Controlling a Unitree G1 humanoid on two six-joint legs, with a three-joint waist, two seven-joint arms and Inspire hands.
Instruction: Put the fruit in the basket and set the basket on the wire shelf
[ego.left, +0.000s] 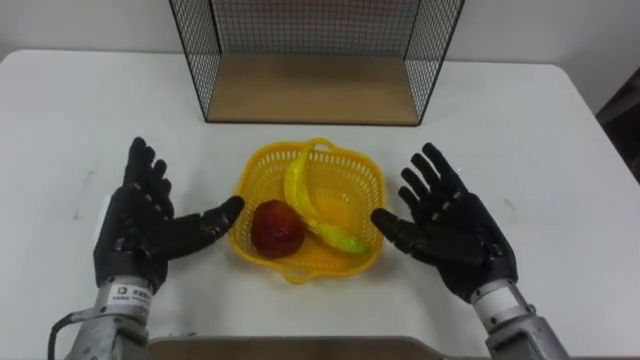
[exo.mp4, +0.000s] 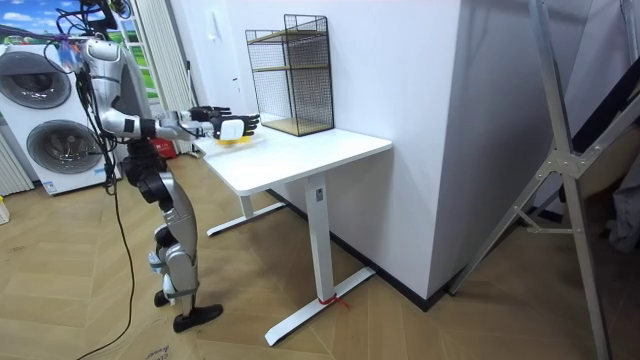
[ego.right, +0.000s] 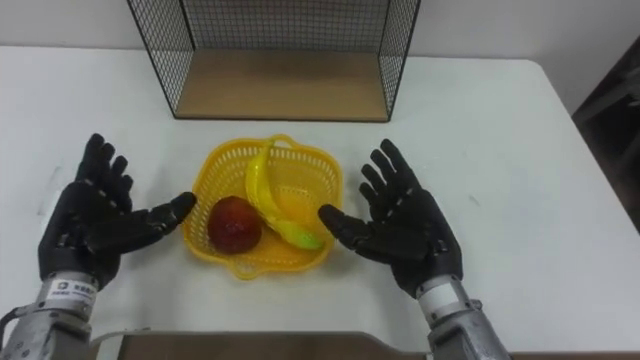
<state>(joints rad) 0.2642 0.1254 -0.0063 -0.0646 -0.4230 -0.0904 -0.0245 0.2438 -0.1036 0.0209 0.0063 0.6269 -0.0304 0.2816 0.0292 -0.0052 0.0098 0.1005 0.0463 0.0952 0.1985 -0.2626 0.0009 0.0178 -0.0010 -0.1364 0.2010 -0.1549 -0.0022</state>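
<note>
As basket (ego.left: 365, 176) holds fruit (ego.left: 299, 188), left hand (ego.left: 140, 226), right hand (ego.left: 462, 236) flank it, fingers (ego.left: 440, 172) spread.

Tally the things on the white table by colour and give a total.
Yellow: 2, the basket and the banana
Red: 1, the round fruit
Black: 1, the wire shelf
Total: 4
</note>
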